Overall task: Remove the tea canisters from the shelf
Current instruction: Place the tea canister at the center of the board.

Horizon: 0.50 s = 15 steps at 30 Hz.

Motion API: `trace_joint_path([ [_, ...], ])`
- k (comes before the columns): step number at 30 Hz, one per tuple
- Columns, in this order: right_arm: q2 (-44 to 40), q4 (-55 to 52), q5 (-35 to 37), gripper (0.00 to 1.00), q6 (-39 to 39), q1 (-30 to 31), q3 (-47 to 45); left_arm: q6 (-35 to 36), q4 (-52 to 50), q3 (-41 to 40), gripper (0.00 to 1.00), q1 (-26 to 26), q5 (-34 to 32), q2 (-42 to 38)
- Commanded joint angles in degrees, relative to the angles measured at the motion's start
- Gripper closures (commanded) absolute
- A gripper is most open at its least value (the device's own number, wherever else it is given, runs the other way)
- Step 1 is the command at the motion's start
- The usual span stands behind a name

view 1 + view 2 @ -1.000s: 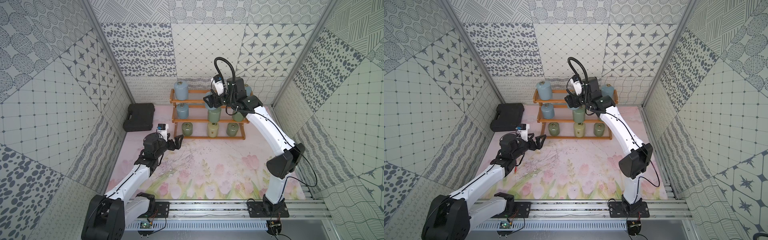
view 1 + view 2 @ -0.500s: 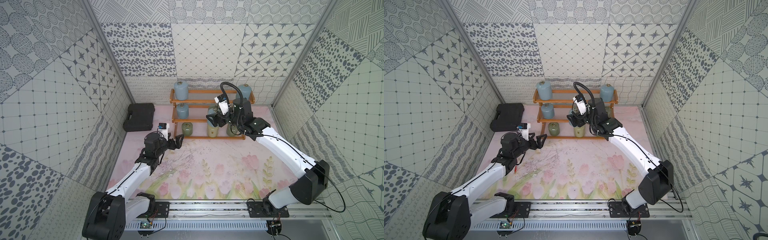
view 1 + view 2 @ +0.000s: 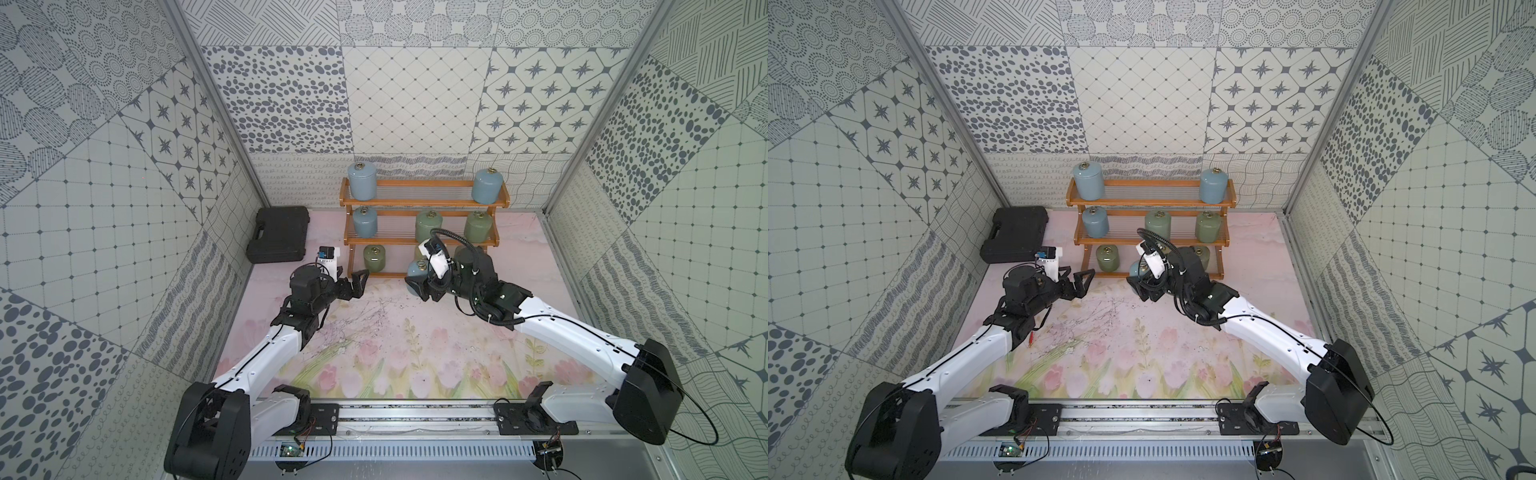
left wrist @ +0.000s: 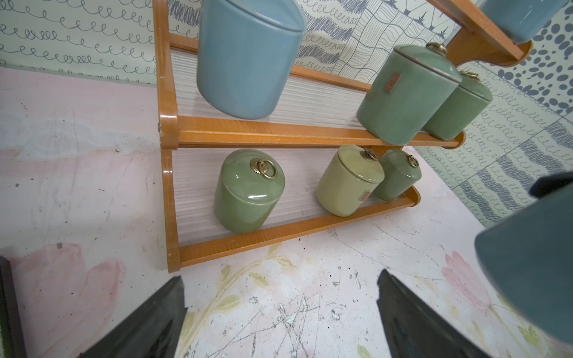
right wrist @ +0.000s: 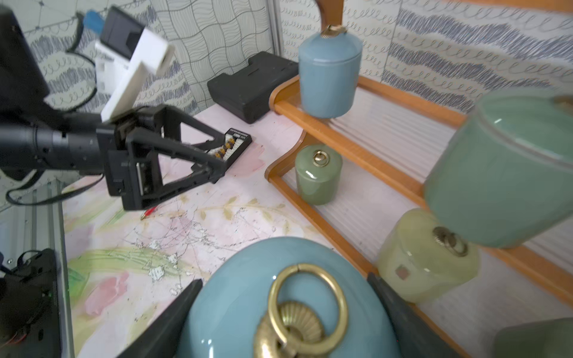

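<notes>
In both top views the right gripper (image 3: 419,284) (image 3: 1143,286) is clamped on a light blue canister (image 3: 417,271) (image 3: 1135,269). The canister is upright, off the shelf (image 3: 415,203) (image 3: 1150,203) and just in front of its bottom tier. It is held clear of the floral counter (image 3: 395,332) (image 3: 1121,332). The left gripper (image 3: 355,282) (image 3: 1079,282) hangs near the shelf's left foot, jaws wide apart and empty.

On the top tier, a left-end blue canister (image 3: 362,183) and a right-end blue canister (image 3: 486,187) stand well apart. The middle tier carries a middle-tier blue canister (image 3: 365,222), a center green canister (image 3: 429,226) and a right green canister (image 3: 478,226). A bottom green canister (image 3: 375,259) sits on the lowest tier. A black case (image 3: 277,234) (image 3: 1014,234) lies left of the shelf, by the wall.

In the left wrist view the left gripper (image 4: 279,313) has only bare counter (image 4: 279,288) between its spread fingers (image 4: 155,322). Ahead, the shelf (image 4: 273,134) holds the bottom green canister (image 4: 248,192), a cream canister (image 4: 348,181) and a far green canister (image 4: 397,175) on its lowest tier. The middle-tier blue canister (image 4: 248,59) stands above them. The light blue canister (image 4: 533,272) shows at the frame's edge.

In the right wrist view the right gripper (image 5: 285,280) has its fingers (image 5: 167,319) pressed against opposite sides of the light blue canister (image 5: 229,310). Its brass ring (image 5: 307,305) lies flat on the lid. Beyond are the empty, spread left gripper (image 5: 221,155), the cream canister (image 5: 428,257) and the black case (image 5: 251,83).
</notes>
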Motion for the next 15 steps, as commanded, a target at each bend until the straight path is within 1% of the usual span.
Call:
trace_joint_path([
  [1, -2.6, 13.4, 1.6, 0.45, 0.9, 2.6, -3.2, 0.3, -0.9, 0.3, 0.0, -0.2, 0.6, 0.0],
  [4, -2.5, 15.6, 2.4, 0.45, 2.0, 4.2, -6.9, -0.6, -1.0, -0.4, 0.0, -0.4, 0.4, -0.6],
  [8, -2.8, 22.5, 3.3, 0.45, 3.4, 6.2, -13.2, -1.0, -0.8, -1.5, 0.0, -0.7, -0.1, -1.2],
  [12, -1.2, 26.0, 4.9, 0.46, 3.6, 9.1, -16.4, -1.3, -1.0, -1.9, 0.0, -0.9, -0.6, -1.0],
  [15, 0.2, 28.2, 6.9, 0.46, 2.1, 11.9, -18.0, -2.4, -0.7, -1.9, 0.0, -1.1, -0.5, -0.5],
])
